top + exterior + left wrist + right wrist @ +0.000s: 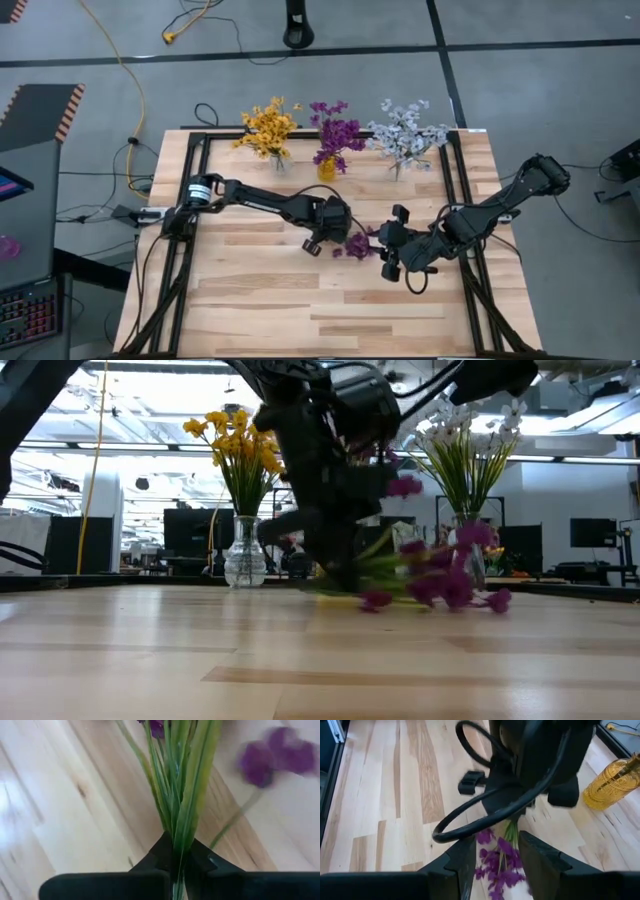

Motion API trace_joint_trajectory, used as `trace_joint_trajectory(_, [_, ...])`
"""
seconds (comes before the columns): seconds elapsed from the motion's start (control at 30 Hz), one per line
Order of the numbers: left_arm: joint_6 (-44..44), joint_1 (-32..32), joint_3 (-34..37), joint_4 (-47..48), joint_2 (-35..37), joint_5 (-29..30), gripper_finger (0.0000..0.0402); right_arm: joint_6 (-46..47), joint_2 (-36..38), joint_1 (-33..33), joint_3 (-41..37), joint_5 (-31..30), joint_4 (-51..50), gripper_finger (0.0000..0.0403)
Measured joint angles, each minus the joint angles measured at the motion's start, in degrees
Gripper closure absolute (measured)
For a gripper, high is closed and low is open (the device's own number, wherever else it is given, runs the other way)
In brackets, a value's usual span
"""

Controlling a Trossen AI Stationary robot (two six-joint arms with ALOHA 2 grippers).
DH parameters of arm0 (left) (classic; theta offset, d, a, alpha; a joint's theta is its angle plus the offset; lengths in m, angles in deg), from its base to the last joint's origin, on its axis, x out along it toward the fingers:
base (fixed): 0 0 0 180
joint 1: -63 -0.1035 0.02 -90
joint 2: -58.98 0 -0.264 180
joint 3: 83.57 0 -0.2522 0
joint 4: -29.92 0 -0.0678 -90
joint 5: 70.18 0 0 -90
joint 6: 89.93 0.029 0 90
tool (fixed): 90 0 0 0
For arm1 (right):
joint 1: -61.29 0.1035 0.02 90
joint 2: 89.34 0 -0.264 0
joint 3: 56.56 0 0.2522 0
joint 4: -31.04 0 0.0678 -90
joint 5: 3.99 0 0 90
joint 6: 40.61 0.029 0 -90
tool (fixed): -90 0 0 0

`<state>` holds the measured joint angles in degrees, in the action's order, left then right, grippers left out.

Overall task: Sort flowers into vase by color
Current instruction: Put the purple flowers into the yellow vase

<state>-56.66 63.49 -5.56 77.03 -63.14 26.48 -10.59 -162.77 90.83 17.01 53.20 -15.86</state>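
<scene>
Purple sprig [357, 243] lies low on the wooden table [250, 300], roughly at its middle, between the two arms. Its bundle of green stems [180, 805] runs straight into the left gripper [176, 857], whose fingers are pressed together on them. To my eye that grip near the stem end makes sense: the blossoms stay free and uncrushed, and the stems can later go down into a vase neck first. From table height the blossoms [440, 585] hang just above the boards or brush them; I cannot tell which.

The right gripper [495, 857] sits close on the other side of the sprig, fingers spread with nothing between them, the purple heads showing in the gap beyond. It looks placed as a helper or simply waiting near the work, though that is only my guess.

Counting along the far edge of the table, I see three vases in a row: one with yellow flowers [268, 128], one amber vase [327, 168] with purple flowers [335, 130], and one with pale bluish-white flowers [405, 132]. One loose sprig is out on the table, the purple one, so I judge it belongs in the middle vase
</scene>
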Motion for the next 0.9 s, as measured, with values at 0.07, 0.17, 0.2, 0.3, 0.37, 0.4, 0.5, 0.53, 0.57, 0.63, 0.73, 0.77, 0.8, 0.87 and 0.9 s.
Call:
trace_joint_trajectory(0.07, [-1.9, 0.0, 0.0, 2.8, 1.4, -0.3, 0.0398, 0.0, 0.0, 0.0, 0.0, 0.0, 0.1, 0.0227])
trace_joint_trajectory(0.17, [-4.3, 0.0, 0.5, 6.1, 4.4, -4.0, 0.0399, 0.0, 0.0, -0.1, 0.0, 0.0, 0.3, 0.0227])
trace_joint_trajectory(0.2, [-5.2, 0.1, 1.0, 6.5, 5.7, -5.8, 0.0399, 0.0, 0.0, -0.1, 0.0, 0.0, 0.4, 0.0227])
trace_joint_trajectory(0.3, [-7.8, 0.4, 3.0, 6.4, 10.3, -8.8, 0.0400, 0.0, 0.0, -0.1, 0.0, 0.0, 0.3, 0.0227])
trace_joint_trajectory(0.37, [-9.8, 0.5, 4.6, 6.4, 13.7, -8.2, 0.0400, 0.0, 0.0, -0.1, 0.0, 0.0, 0.4, 0.0224])
trace_joint_trajectory(0.4, [-10.7, 0.7, 5.7, 6.2, 15.5, -7.6, 0.0401, 0.0, 0.0, -0.1, 0.0, 0.0, 0.5, 0.0220])
trace_joint_trajectory(0.5, [-13.4, 0.9, 10.5, 3.4, 21.6, -7.2, 0.0401, 0.0, 0.0, -0.1, 0.0, 0.0, 0.7, 0.0199])
trace_joint_trajectory(0.53, [-14.6, 1.0, 12.6, 1.8, 23.9, -6.9, 0.0401, 0.0, 0.0, -0.2, 0.0, 0.0, 0.8, 0.0189])
trace_joint_trajectory(0.57, [-15.8, 1.1, 14.7, 0.2, 26.3, -6.5, 0.0401, 0.0, 0.0, -0.4, 0.0, 0.0, 0.9, 0.0178])
trace_joint_trajectory(0.63, [-18.3, 1.5, 19.5, -3.8, 31.2, -4.5, 0.0401, 0.0, 0.0, -0.8, 0.0, 0.0, 1.8, 0.0156])
trace_joint_trajectory(0.73, [-21.9, 1.7, 26.8, -10.7, 38.1, -1.4, 0.0401, 0.0, 0.0, -2.0, 0.0, 0.0, 4.2, 0.0131])
trace_joint_trajectory(0.77, [-23.0, 1.8, 29.2, -13.2, 40.5, -0.6, 0.0401, 0.0, 0.0, -2.5, 0.0, 0.0, 5.0, 0.0125])
trace_joint_trajectory(0.8, [-24.0, 1.9, 31.2, -15.4, 42.8, 0.2, 0.0401, 0.0, 0.0, -3.1, 0.0, 0.0, 6.0, 0.0122])
trace_joint_trajectory(0.87, [-26.0, 2.0, 34.7, -19.6, 47.1, 1.6, 0.0401, 0.0, 0.0, -4.2, 0.0, -0.1, 6.9, 0.0118])
trace_joint_trajectory(0.9, [-26.8, 2.1, 36.3, -20.9, 49.1, 2.5, 0.0401, 0.0, 0.0, -4.7, 0.0, -0.1, 7.2, 0.0118])
